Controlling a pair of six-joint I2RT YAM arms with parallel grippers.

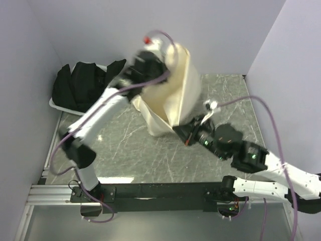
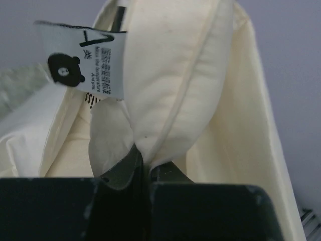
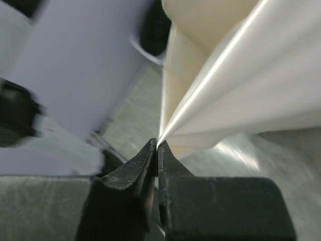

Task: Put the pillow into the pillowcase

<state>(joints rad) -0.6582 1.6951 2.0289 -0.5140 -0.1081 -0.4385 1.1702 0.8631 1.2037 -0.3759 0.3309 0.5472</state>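
My left gripper (image 2: pixel 143 158) is shut on the padded cream pillow (image 2: pixel 175 75), pinching it by a seamed edge. A white label with a black bear (image 2: pixel 83 65) hangs beside the grip. The thin cream pillowcase (image 2: pixel 251 150) hangs around the pillow. In the top view the left gripper (image 1: pixel 149 57) is raised high at the back, and the pillowcase (image 1: pixel 178 93) hangs from there down to the table, hiding most of the pillow. My right gripper (image 1: pixel 185 132) is raised high at the sack's near corner. It (image 3: pixel 157 143) is shut on a thin edge of the pillowcase (image 3: pixel 241 80).
A bundle of black cloth (image 1: pixel 85 83) lies in a white tray (image 1: pixel 55 104) at the back left. The grey marbled table (image 1: pixel 125 145) is enclosed by pale walls on three sides. A black rail (image 1: pixel 165 191) runs along the near edge.
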